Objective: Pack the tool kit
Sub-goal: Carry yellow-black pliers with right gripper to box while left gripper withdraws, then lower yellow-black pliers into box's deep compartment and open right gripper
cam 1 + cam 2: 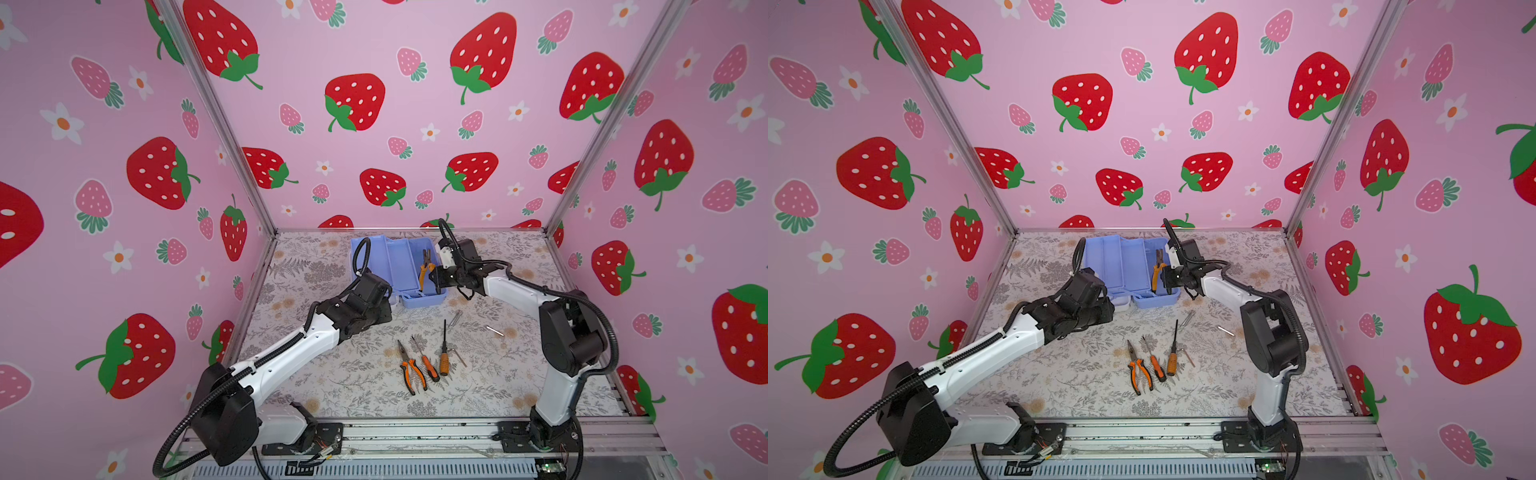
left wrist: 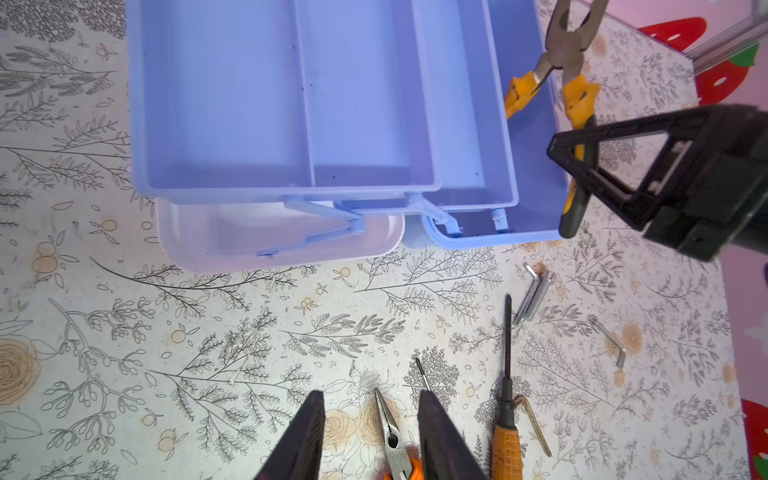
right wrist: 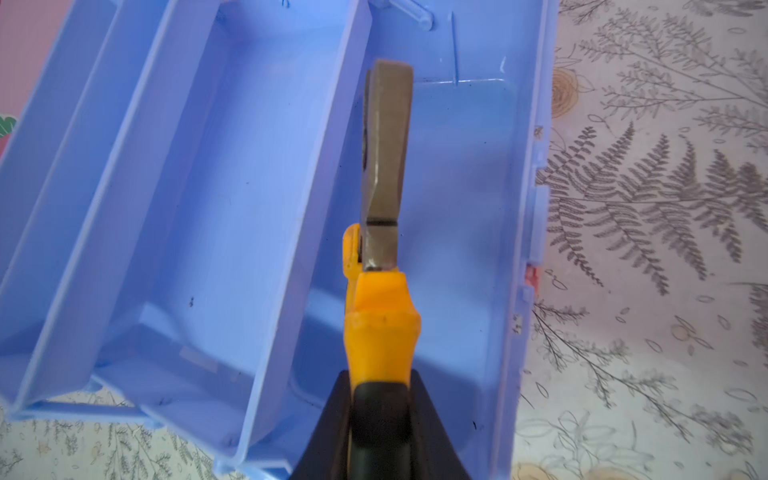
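Pink strawberry-print walls [image 1: 374, 41], aluminium corner posts [image 1: 216, 112], floral table covering [image 1: 332, 382], seemingly even light

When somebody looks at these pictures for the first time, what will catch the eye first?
The big red strawberries on the pink walls, all around the table. Next, the open blue tool box at the table's back, where the right gripper holds orange-handled pliers over its base. Long-nose pliers and two screwdrivers lie loose nearer the front.

Both top views look down from high at the front across the whole counter [image 1: 332, 386] toward the back wall [image 1: 415, 50], nearly alike, while each wrist view hangs close over the blue box [image 2: 232, 104], both sharing its trays [image 3: 232, 208] and the orange-handled pliers [image 3: 382, 316]
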Motion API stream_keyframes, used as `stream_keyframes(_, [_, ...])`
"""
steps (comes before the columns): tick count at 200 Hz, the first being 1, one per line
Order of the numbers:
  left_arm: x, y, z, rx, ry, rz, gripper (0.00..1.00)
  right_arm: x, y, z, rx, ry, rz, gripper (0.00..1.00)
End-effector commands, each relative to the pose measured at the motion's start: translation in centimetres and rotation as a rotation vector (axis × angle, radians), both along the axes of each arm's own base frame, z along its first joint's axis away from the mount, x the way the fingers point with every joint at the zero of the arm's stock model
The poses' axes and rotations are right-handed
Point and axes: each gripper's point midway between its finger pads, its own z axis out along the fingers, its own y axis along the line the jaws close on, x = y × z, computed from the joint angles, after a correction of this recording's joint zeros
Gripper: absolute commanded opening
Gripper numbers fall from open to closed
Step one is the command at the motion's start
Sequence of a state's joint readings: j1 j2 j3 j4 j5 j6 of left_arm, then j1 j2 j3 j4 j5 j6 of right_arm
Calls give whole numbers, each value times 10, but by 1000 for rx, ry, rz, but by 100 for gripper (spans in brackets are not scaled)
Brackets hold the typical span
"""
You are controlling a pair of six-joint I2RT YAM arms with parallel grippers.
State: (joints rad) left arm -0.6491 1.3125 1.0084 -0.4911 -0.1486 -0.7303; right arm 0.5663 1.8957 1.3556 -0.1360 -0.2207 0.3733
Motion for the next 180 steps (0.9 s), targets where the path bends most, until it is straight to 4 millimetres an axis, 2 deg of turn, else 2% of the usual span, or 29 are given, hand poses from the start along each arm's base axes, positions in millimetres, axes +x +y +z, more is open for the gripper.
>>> stream_keyframes(1, [-3, 10, 4, 1, 2, 29, 41, 18, 26, 22, 99, -44, 49, 0])
stream_keyframes(28, [-5, 15, 0, 2, 10, 42, 41, 30, 39, 0, 122, 6, 49, 0])
stream_keyframes(84, [-6, 18, -4, -4, 27, 47, 41, 39, 62, -34, 164, 82, 68, 0])
stream_keyframes(97, [-6, 17, -5, -6, 29, 45, 41, 39, 65, -40, 169, 89, 74, 7])
stream_keyframes(110, [-6, 17, -8, -7, 37, 47, 40, 39, 66, -47, 167, 101, 67, 21])
stream_keyframes(121, [-7, 15, -9, -12, 44, 44, 40, 38, 66, -51, 167, 114, 65, 27])
stream_keyframes(151, [-8, 12, -13, -19, 60, 36, 41, 38, 63, -48, 159, 105, 54, 32])
stream_keyframes(180, [-11, 11, -16, -27, 78, 28, 41, 39, 58, -33, 144, 67, 43, 38])
